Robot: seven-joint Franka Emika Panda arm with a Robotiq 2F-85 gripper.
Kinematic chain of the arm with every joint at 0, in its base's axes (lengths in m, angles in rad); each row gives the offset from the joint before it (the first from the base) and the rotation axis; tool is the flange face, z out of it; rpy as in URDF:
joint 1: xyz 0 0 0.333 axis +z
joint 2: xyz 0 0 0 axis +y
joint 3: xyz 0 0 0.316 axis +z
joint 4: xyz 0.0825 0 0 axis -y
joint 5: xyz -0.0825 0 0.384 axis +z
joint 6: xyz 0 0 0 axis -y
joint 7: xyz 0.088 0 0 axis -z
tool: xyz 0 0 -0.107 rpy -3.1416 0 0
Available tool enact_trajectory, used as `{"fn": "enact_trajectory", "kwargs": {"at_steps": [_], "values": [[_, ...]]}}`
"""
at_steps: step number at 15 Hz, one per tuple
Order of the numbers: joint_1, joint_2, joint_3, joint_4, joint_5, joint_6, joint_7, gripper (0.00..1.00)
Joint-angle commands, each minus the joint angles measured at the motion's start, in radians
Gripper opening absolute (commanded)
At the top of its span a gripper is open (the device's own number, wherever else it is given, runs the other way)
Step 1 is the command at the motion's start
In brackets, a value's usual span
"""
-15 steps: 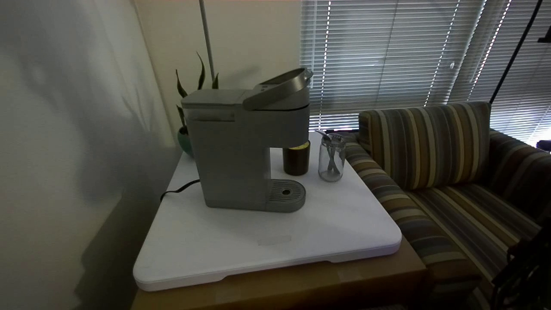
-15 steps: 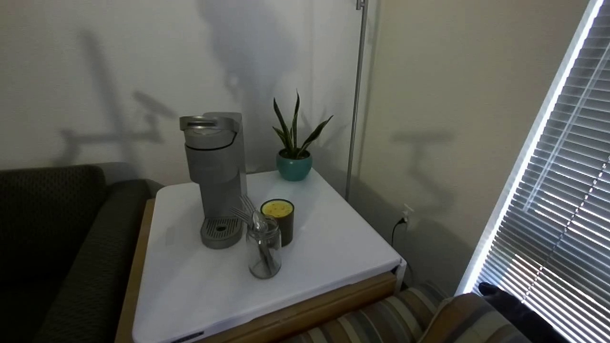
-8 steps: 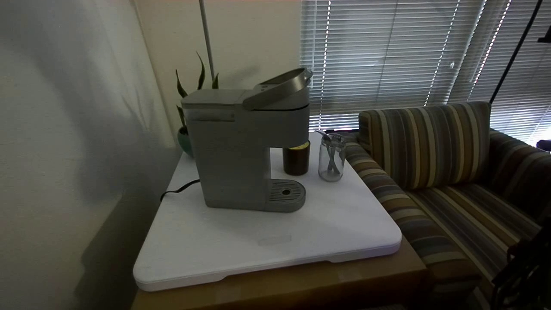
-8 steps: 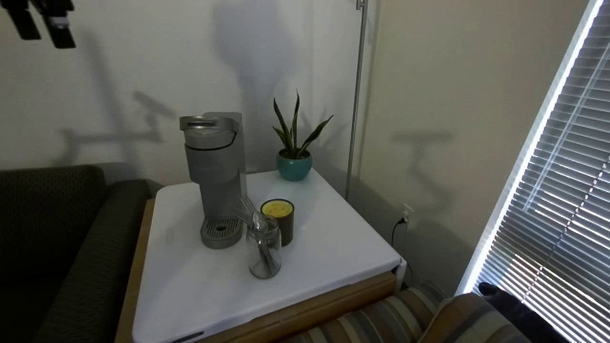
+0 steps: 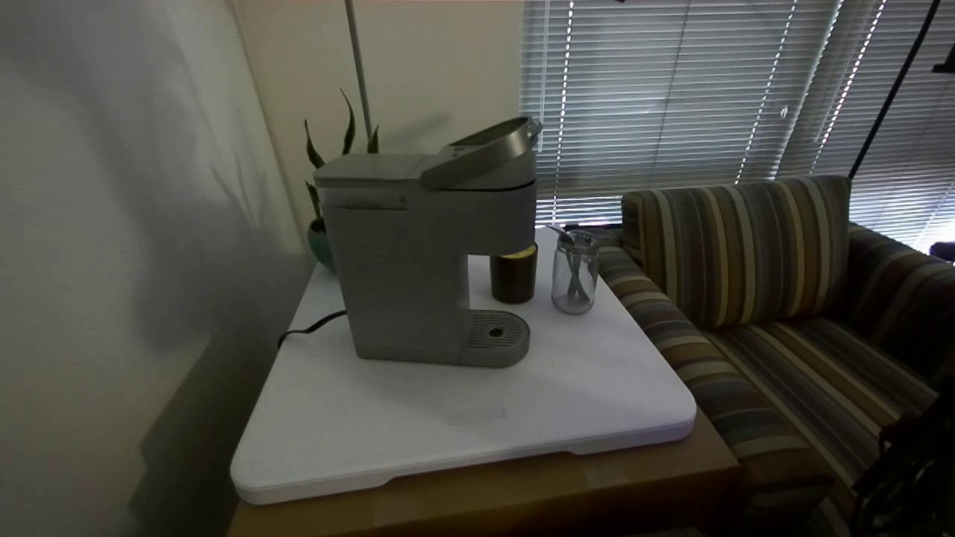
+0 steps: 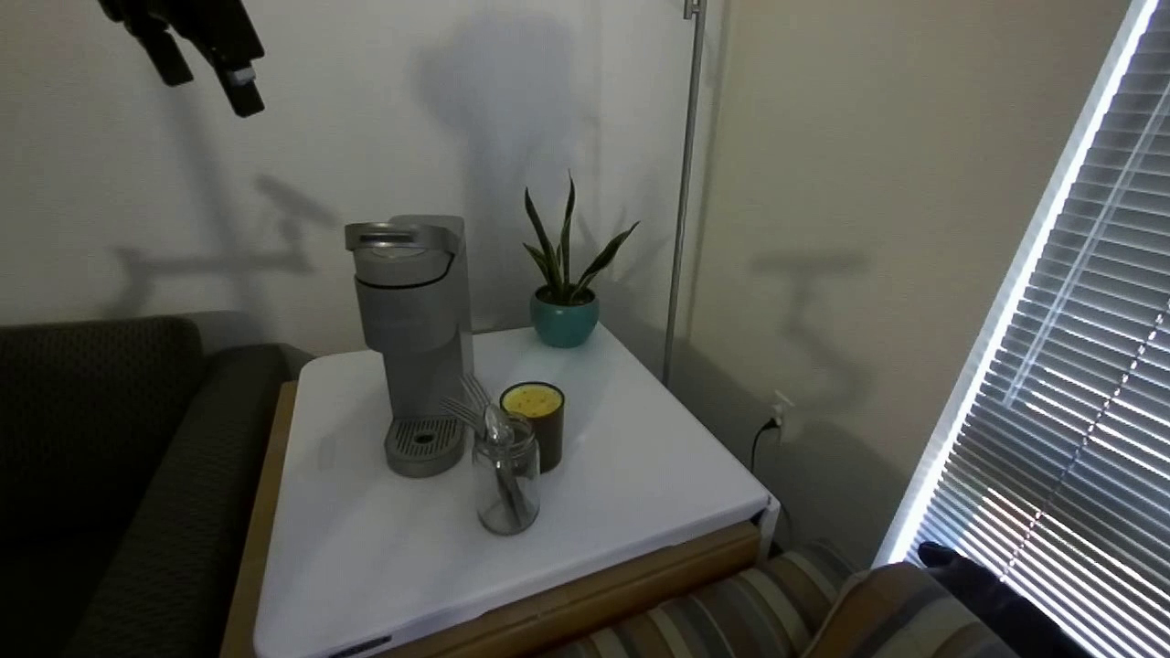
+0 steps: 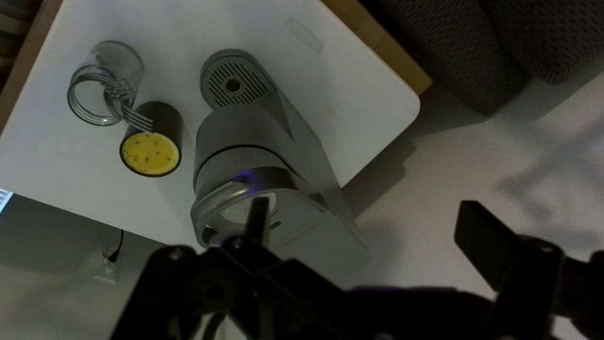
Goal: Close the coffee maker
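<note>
The grey coffee maker stands upright on the white table in both exterior views (image 5: 403, 276) (image 6: 416, 315) and in the wrist view (image 7: 245, 127). Its hinged lid (image 5: 485, 158) slants up toward the front, above a dark seam on the head. The lid also shows in the wrist view (image 7: 302, 208), partly covered by a gripper finger. My gripper (image 6: 212, 93) is open and empty, in the air above and left of the coffee maker in an exterior view. In the wrist view my gripper's fingers (image 7: 363, 208) are wide apart with nothing between them, not visibly touching the machine.
A dark cup with yellow content (image 6: 533, 425) and a glass jar with cutlery (image 6: 507, 484) stand near the machine's front. A potted plant (image 6: 564, 320) stands at the table's far corner. A wall (image 5: 149, 224) and a striped armchair (image 5: 739, 261) flank the white table (image 5: 448, 432).
My gripper has come into an exterior view from the upper left edge and moved right and slightly down. The coffee maker and its lid have not moved.
</note>
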State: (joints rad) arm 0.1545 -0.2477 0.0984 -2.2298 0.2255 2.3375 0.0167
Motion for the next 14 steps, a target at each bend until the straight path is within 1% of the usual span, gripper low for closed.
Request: {"fn": "enact_trajectory", "kwargs": {"at_steps": [1, 4, 6, 8, 10, 12, 13, 14], "values": [[-0.005, -0.001, 0.011, -0.003, -0.001, 0.013, 0.026, 1.00], [-0.008, 0.009, 0.005, -0.038, 0.053, 0.044, 0.110, 1.00], [0.001, 0.007, -0.016, -0.087, 0.166, 0.084, 0.123, 1.00], [0.009, 0.007, -0.035, -0.142, 0.298, 0.147, 0.095, 1.00], [0.029, 0.014, -0.056, -0.191, 0.466, 0.228, 0.037, 1.00], [0.094, 0.020, -0.111, -0.221, 0.645, 0.307, -0.082, 1.00], [0.137, 0.023, -0.152, -0.220, 0.734, 0.337, -0.161, 1.00], [0.165, 0.027, -0.178, -0.213, 0.823, 0.354, -0.245, 1.00]]}}
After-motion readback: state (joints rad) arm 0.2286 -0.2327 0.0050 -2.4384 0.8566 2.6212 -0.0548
